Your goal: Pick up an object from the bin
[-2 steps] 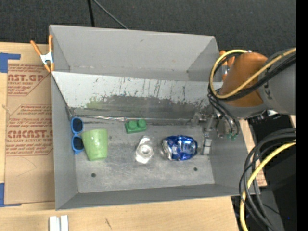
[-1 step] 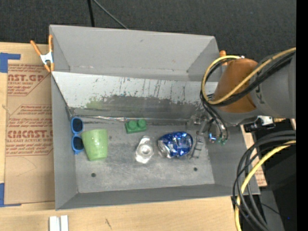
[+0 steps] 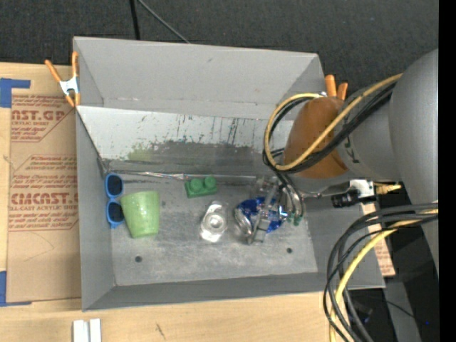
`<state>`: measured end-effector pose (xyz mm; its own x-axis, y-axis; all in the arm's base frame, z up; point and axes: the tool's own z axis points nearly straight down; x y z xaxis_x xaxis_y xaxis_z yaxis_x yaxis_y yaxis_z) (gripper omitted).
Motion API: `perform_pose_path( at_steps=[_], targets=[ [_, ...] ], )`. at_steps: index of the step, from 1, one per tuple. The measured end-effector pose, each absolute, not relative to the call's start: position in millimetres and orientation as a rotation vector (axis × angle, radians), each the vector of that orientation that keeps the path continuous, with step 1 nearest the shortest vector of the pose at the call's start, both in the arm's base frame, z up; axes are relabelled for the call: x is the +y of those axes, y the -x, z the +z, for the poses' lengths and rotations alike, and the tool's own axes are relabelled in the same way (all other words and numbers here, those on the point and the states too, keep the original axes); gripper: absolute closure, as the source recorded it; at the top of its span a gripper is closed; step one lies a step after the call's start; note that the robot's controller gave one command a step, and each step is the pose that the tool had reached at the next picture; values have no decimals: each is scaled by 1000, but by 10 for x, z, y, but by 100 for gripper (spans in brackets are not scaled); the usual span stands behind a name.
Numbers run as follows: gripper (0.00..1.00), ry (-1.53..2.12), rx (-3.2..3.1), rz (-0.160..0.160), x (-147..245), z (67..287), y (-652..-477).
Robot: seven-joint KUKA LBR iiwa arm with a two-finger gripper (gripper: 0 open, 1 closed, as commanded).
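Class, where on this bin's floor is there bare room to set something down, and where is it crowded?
Bare: the floor strip along the near wall, below the green cup and clear cup; also between green cup and green block. Crowded: the right, around the gripper and blue thing.

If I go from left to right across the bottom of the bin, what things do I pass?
Blue sunglasses → green cup → green toy brick → small clear cup → blue thing under the gripper.
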<state>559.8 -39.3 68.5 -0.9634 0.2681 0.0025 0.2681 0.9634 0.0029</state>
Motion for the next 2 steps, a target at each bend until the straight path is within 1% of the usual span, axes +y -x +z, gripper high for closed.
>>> perform_pose_path(
  at_steps=[1,2],
  targets=[
    [100,431,-3112,0,-435,700,-5605],
    [100,414,-3122,-2,-308,2371,-5096]
  ],
)
